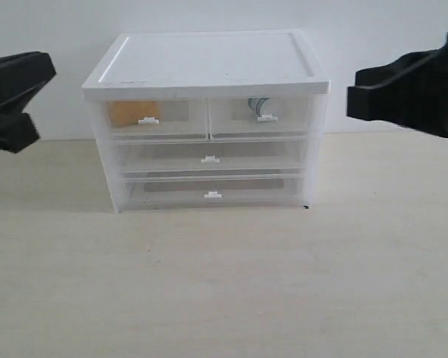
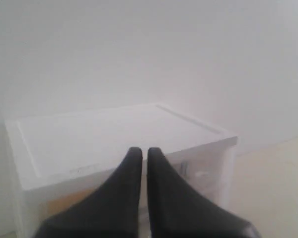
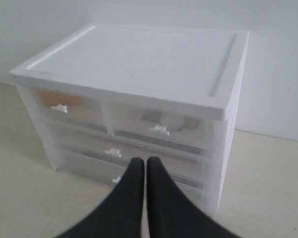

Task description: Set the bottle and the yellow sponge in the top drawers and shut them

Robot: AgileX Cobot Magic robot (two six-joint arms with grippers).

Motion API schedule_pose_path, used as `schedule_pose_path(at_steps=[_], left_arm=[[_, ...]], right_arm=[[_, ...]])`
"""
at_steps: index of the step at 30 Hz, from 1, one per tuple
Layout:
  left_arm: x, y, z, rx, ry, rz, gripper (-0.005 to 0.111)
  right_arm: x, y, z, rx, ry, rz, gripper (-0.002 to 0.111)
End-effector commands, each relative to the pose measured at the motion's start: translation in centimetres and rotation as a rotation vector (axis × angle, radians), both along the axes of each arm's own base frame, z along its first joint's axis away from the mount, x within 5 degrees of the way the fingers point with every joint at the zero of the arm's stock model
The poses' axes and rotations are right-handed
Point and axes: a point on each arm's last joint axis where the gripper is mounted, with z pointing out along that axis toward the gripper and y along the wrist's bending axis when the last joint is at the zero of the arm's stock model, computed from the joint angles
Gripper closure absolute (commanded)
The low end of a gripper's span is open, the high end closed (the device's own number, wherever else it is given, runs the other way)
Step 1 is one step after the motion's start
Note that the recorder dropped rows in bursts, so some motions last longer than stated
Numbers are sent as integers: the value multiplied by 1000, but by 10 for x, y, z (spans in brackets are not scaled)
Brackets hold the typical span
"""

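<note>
The white cabinet (image 1: 209,63) stands mid-table with both top drawers pushed in. Through the left top drawer (image 1: 175,113) the yellow sponge (image 1: 133,113) shows as an orange patch. Behind the front of the right top drawer (image 1: 291,112) the bottle (image 1: 258,106) is dimly visible. My left gripper (image 1: 31,101) hovers left of the cabinet at its top height, shut and empty (image 2: 140,151). On the other side my right gripper (image 1: 356,97) hangs shut with nothing in it (image 3: 140,161). The right wrist view also shows the sponge (image 3: 59,98) and the bottle (image 3: 171,120) inside the drawers.
Two full-width translucent drawers (image 1: 209,158) (image 1: 213,194) sit pushed in below the top pair. The pale wooden table (image 1: 224,283) spreads in front of the cabinet, and a white wall (image 1: 209,15) rises close behind it.
</note>
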Motion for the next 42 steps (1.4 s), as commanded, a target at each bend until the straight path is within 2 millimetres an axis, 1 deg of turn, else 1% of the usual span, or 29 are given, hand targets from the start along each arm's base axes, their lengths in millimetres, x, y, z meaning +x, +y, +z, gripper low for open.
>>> schedule_pose_path(at_steps=[1, 2, 3, 4, 5, 6, 9, 11, 18, 19, 21, 25, 29, 32, 34, 38, 40, 42], left_arm=[[-53, 13, 18, -116, -109, -28, 103], [-66, 16, 19, -151, -128, -37, 103], [-73, 18, 19, -165, -142, -40, 103], [-85, 21, 20, -182, -173, -45, 103], [-93, 23, 20, -190, -197, -47, 103], [-105, 26, 19, -197, -235, -52, 103], [-124, 31, 18, -213, -304, -55, 103], [-139, 36, 15, -219, -346, -46, 103], [-167, 50, 12, -255, -378, 23, 103], [-176, 55, 11, -284, -387, 39, 103], [-184, 59, 9, -297, -388, 69, 103], [-182, 60, 6, -289, -358, 89, 103], [-179, 62, 4, -275, -325, 116, 103], [-177, 63, 1, -266, -292, 139, 103], [-177, 63, 0, -264, -284, 144, 103], [-177, 63, 0, -264, -284, 144, 103], [-177, 63, 0, -264, -284, 144, 103], [-177, 63, 0, -264, -284, 144, 103]], right_arm=[[-52, -22, 15, 96, -113, 45, 108], [-65, -28, 17, 127, -140, 56, 108], [-72, -31, 18, 144, -157, 62, 108], [-85, -36, 21, 168, -193, 76, 108], [-94, -39, 22, 189, -213, 87, 108], [-107, -45, 23, 210, -251, 106, 108], [-127, -54, 22, 239, -317, 126, 108], [-146, -61, 22, 267, -381, 145, 108], [-181, -73, 18, 301, -510, 215, 108], [-190, -73, 13, 297, -529, 259, 108], [-196, -72, 7, 295, -539, 299, 108], [-196, -72, -2, 308, -518, 307, 108], [-190, -71, -13, 295, -490, 284, 108], [-181, -71, -25, 286, -460, 228, 108], [-175, -72, -35, 279, -432, 193, 108], [-161, -71, -65, 269, -342, 124, 108], [-157, -69, -81, 263, -290, 120, 108], [-156, -68, -90, 256, -261, 129, 108]])
